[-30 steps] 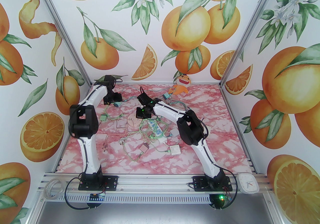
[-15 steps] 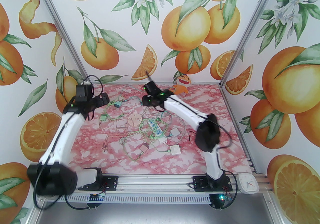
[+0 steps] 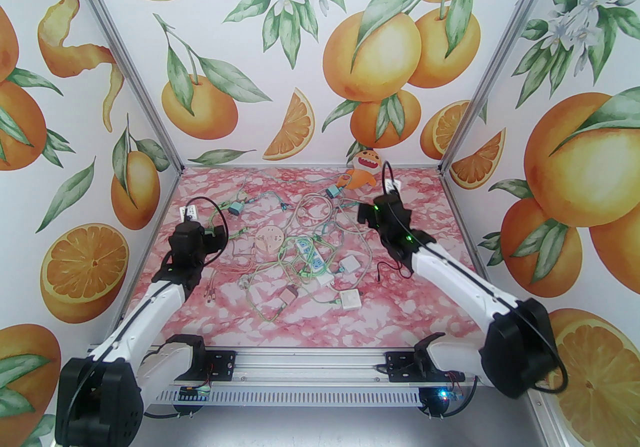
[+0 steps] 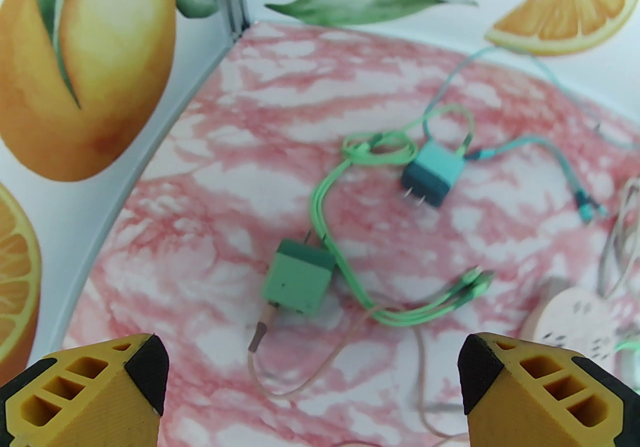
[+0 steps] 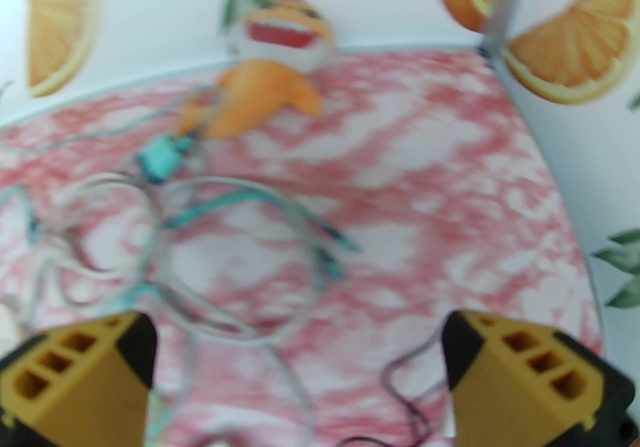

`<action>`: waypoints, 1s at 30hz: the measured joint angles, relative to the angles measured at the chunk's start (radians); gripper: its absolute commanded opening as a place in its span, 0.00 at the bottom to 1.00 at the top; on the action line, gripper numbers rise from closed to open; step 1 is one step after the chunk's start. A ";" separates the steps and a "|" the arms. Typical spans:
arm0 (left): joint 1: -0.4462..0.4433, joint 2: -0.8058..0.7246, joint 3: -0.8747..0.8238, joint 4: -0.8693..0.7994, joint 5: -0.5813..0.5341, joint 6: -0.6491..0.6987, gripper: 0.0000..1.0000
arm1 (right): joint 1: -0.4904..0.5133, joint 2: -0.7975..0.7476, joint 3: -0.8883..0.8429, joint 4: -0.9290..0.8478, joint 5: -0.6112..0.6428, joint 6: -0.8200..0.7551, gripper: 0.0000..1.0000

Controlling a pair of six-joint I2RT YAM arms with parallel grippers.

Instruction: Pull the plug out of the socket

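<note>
Fig. 1. Green plug (image 4: 298, 280) lying free, prongs bare, near the bench's (image 3: 425, 215) left edge.
Its long axis runs toward the far edge, and the round socket (image 3: 269, 239) sits apart at mid-bench. Left gripper (image 4: 310, 360), jaws wide and empty, hovers just nearside of it, nearer than the right gripper (image 5: 297, 335), likewise agape and empty.

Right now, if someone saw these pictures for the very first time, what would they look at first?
The giant orange wallpaper jumps out first. Next comes the messy tangle of cables and chargers in the middle of the pink marbled table, with an orange plush toy grinning at its far edge. The left end effector and the right end effector hang open above the table.
</note>
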 measured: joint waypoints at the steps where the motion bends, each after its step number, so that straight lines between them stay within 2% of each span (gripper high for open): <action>1: 0.000 0.041 0.000 0.039 -0.003 0.011 1.00 | -0.031 -0.016 -0.048 0.047 0.019 -0.010 1.00; 6: 0.006 0.251 0.000 0.254 -0.010 0.047 1.00 | -0.134 -0.003 -0.243 0.298 0.075 -0.078 1.00; 8: 0.014 0.352 0.004 0.346 0.002 0.057 1.00 | -0.145 0.059 -0.296 0.431 0.082 -0.113 1.00; 12: 0.019 0.486 0.055 0.413 0.068 0.124 1.00 | -0.148 0.210 -0.340 0.647 0.069 -0.174 1.00; 17: 0.021 0.513 0.067 0.518 0.152 0.178 1.00 | -0.173 0.272 -0.338 0.763 0.000 -0.206 1.00; 22: 0.025 0.513 -0.019 0.693 0.243 0.209 1.00 | -0.195 0.306 -0.428 1.018 -0.098 -0.233 1.00; 30: 0.026 0.532 -0.063 0.831 0.277 0.229 1.00 | -0.198 0.318 -0.433 1.063 -0.126 -0.235 1.00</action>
